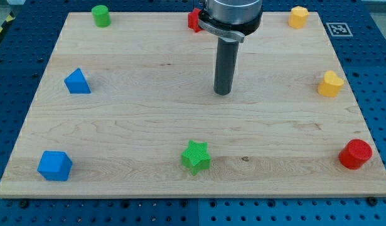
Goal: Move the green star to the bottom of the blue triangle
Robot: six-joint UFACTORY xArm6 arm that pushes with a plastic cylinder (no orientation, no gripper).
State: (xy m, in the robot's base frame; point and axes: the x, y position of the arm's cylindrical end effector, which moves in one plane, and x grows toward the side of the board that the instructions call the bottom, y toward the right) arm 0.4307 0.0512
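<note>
While nothing yet pushed, judging by layout: green star (196,156) sits near desk's bottom edge, at about 6 o'clock from board centre, well apart from blue triangle (77,81), which lies at 9 o'clock near the left edge. Star roughly at 4 o'clock from triangle, far off. Target spot, directly 6 o'clock of triangle, looks bare, between triangle and blue cube (54,166) at 7 o'clock corner. Task judged not started: whole push toward 9–10 o'clock left to do.

My tip (223,93) at mid-board, at about 1 o'clock from star, apart from it, touching no block. No jaws on this rig, just a plain rod, so no open or closed state to report. Likely needs to get round to star's 3 o'clock side before pushing; cube near the path, risk of a nudge.

Other blocks: green cylinder (101,16) at 11 o'clock corner, red block (194,19) at 12 o'clock, partly hidden by arm, shape unclear. Yellow block (298,17) at 1 o'clock corner, second yellow block (330,84) at 3 o'clock, red cylinder (356,154) at 5 o'clock corner.

Desk (142,119): pale wood board, visible grain, flat. Around it, blue perforated base (17,56); marker tag (338,29) at upper right. Room otherwise not visible.
</note>
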